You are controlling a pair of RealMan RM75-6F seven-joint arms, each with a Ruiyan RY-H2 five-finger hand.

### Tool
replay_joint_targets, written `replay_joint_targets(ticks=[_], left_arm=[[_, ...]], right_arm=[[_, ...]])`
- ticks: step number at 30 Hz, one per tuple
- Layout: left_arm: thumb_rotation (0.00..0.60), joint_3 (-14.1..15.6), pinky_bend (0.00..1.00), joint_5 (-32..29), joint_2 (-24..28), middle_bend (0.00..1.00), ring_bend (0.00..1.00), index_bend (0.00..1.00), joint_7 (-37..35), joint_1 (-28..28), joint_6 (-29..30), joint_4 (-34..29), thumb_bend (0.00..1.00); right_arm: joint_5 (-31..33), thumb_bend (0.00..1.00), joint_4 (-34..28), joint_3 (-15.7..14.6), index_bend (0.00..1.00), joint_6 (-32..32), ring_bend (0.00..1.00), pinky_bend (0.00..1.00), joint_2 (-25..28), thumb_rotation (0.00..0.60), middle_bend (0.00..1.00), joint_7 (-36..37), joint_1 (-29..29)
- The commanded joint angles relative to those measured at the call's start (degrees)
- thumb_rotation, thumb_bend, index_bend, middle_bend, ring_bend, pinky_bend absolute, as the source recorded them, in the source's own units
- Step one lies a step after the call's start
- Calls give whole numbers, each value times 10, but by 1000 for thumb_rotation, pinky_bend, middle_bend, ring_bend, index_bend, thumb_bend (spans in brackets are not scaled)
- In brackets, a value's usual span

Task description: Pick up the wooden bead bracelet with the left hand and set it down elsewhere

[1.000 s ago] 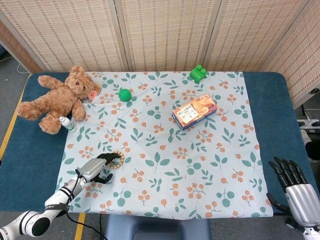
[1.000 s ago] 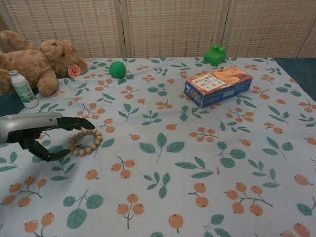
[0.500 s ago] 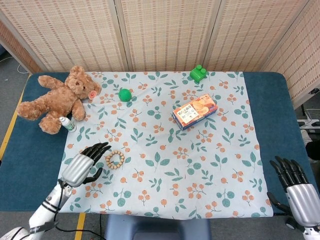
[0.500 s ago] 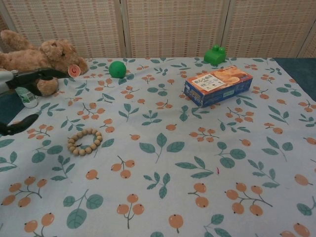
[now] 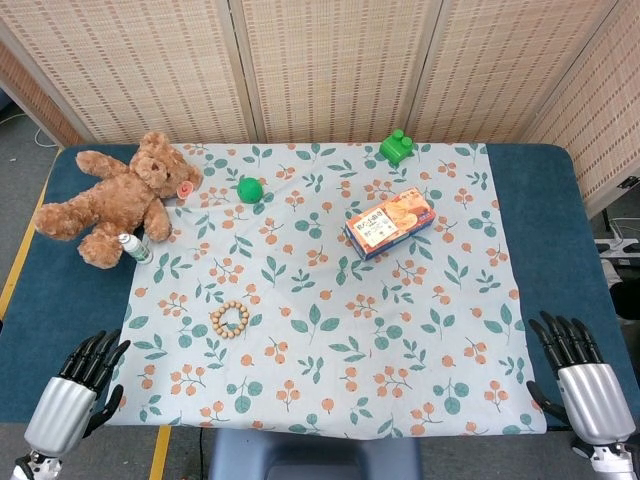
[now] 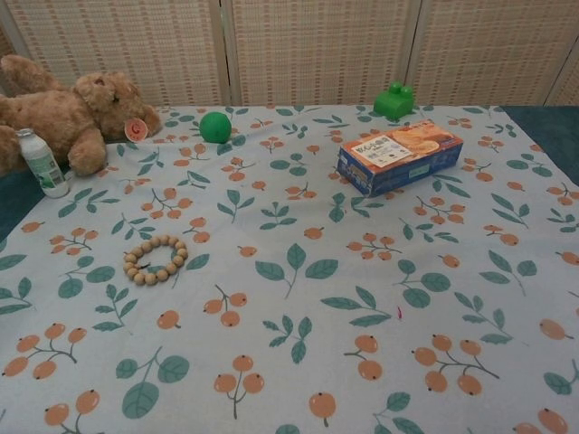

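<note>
One wooden bead bracelet (image 5: 229, 319) lies flat in a closed ring on the floral cloth (image 5: 330, 300), on the near left part of it, touching nothing else. The left hand (image 5: 72, 398) sits at the near left corner over the blue tabletop (image 5: 60, 290), well apart from the bracelet, its fingers (image 5: 95, 350) spread and empty. The right hand (image 5: 583, 385) is at the near right corner, just off the cloth's edge, fingers likewise apart with nothing in them. Neither hand shows in the chest view.

One brown teddy bear (image 5: 115, 197) sprawls at the far left, half on the cloth, with a round pink tag at its ear. One small white bottle with a green label (image 6: 42, 163) stands upright just beside the bear's leg; its print is too small to read. One green ball (image 5: 250, 189) lies to the right of the bear. One green toy block (image 5: 396, 147) sits at the far edge of the cloth. One orange and blue box (image 6: 399, 155) lies flat right of centre; it carries writing and a picture of biscuits on top, but the characters cannot be made out
</note>
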Motion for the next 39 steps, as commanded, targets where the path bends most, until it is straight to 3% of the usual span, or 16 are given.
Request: replay_joint_targets(ticks=[1,4,12,16,21,28,32,39], left_arm=[[600,9,95,-4,8,2,2,0,20,6,7,-5,512],[600,10,70,-11,15,47,22,11,27,2,1,-12,513],[600,-2,70,-32,10,0,0,0,32,-4,14,0,514],[600,3,80,-49,12,0,0,0,22,-9,-2,-4,514],[600,7,191,-60,13,0,0,0,32,-13,-16,-10,514],[600,6,218,-74,14,0,0,0,45,-14,-17,-12,515],[600,10,218,-73,14,0,0,0,43,-14,-13,-10,514],[600,15,217,-77,19,0,0,0,35,-15,-10,-13,515]], right_arm=[[8,204,0,3,0,-5,0,0,-3,600,0,-8,1],[24,203,2,11,0,-14,0,0,-8,600,0,-12,6],[100,203,-4,52,0,-90,0,0,-2,600,0,-10,52],[177,204,-16,103,0,-194,0,0,31,600,0,13,120],[267,204,1,152,0,-337,0,0,54,600,0,31,215],[383,203,65,191,0,-425,0,0,38,600,0,-8,304],[425,203,86,190,0,-427,0,0,24,600,0,-35,324],[395,204,90,164,0,-347,0,0,9,600,0,-61,302]])
